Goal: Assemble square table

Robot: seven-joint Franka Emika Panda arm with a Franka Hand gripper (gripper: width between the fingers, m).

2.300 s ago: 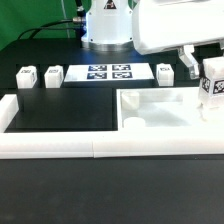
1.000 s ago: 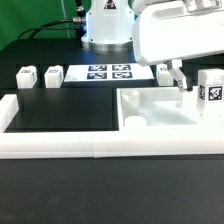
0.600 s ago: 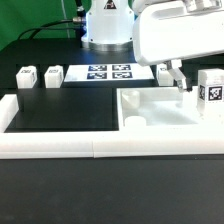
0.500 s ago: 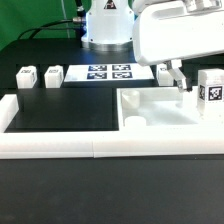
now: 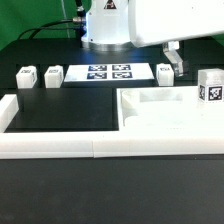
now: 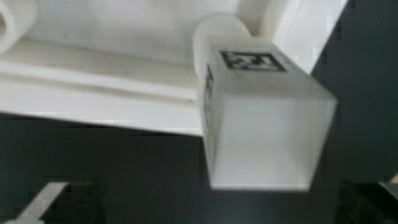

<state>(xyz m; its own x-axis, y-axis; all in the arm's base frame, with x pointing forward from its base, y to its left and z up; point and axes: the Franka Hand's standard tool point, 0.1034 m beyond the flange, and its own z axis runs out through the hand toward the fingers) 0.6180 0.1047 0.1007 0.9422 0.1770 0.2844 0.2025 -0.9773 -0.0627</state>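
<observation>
Open black table [image 5: 65, 108] lies at 9 o'clock of the square tabletop slab [image 5: 160, 118]; low passage is available there. The border rail [image 5: 60, 147] closes the 6 o'clock side. An upright leg block [image 5: 209, 88] obstructs the slab's 2 o'clock corner. A second leg block [image 5: 165, 71] stands at 12 o'clock beneath the overhanging arm [image 5: 170, 20]. The marker board [image 5: 110, 72] lies flat at 11 o'clock.

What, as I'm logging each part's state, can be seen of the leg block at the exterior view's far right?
The leg block is a small white oblong, matte and plastic-looking, standing upright, with a black-and-white tag on its camera-facing side. It stands at the exterior view's right end of the square table slab; on it or just beside it, I cannot tell. The gripper hangs apart from it.
</observation>
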